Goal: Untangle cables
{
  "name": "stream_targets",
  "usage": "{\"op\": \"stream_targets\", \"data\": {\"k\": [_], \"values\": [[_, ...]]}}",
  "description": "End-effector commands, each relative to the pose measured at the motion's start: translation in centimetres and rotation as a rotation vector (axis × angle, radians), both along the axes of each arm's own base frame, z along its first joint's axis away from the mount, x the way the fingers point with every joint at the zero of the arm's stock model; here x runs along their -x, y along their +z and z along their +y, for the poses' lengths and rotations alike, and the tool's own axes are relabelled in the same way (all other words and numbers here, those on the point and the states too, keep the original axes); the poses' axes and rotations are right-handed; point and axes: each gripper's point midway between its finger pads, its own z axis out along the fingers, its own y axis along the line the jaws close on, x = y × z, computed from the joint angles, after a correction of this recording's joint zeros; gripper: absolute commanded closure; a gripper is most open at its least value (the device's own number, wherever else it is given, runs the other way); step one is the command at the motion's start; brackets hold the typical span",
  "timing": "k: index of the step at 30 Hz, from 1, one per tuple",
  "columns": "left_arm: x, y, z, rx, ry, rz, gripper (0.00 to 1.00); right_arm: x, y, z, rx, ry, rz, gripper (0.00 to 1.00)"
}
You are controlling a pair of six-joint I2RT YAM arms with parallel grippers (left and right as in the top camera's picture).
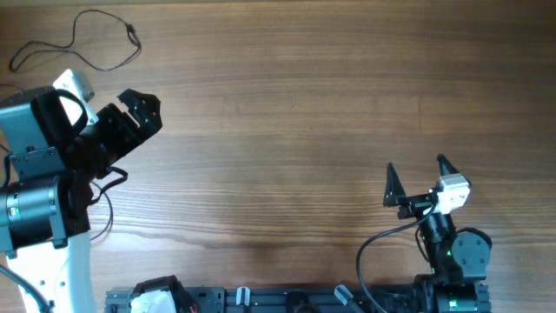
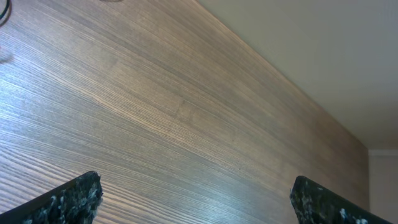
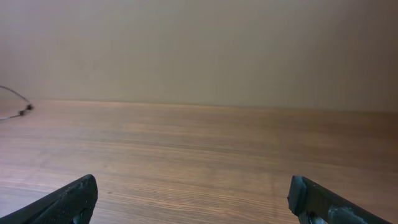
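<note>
One thin black cable [image 1: 91, 42] lies as a loose open loop at the table's far left corner, with a tiny plug end near its right side. My left gripper [image 1: 143, 109] is open and empty, just below and right of that loop, apart from it. In the left wrist view its fingers [image 2: 198, 198] frame bare wood, and a bit of cable [image 2: 4, 12] shows at the top left corner. My right gripper [image 1: 416, 165] is open and empty at the near right. Its wrist view [image 3: 194, 194] shows a cable end [image 3: 22, 109] far off at the left.
The wooden table [image 1: 304, 113] ends at a pale wall in both wrist views. A thin black line [image 1: 109, 204] curls beside the left arm's base; I cannot tell if it is a loose cable or the arm's own. The arm mounts run along the front edge.
</note>
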Motion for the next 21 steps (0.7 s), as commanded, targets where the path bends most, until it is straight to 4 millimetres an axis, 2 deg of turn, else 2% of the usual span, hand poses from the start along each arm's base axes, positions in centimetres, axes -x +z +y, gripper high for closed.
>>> {"op": "stream_targets", "data": {"k": [1, 21], "values": [[0.00, 0.56, 0.01, -0.015, -0.004, -0.015, 0.00, -0.08, 0.13, -1.41, 0.024, -0.080, -0.010, 0.00], [0.00, 0.56, 0.01, -0.015, -0.004, -0.015, 0.00, -0.14, -0.01, -1.98, 0.050, -0.107, -0.006, 0.00]]}}
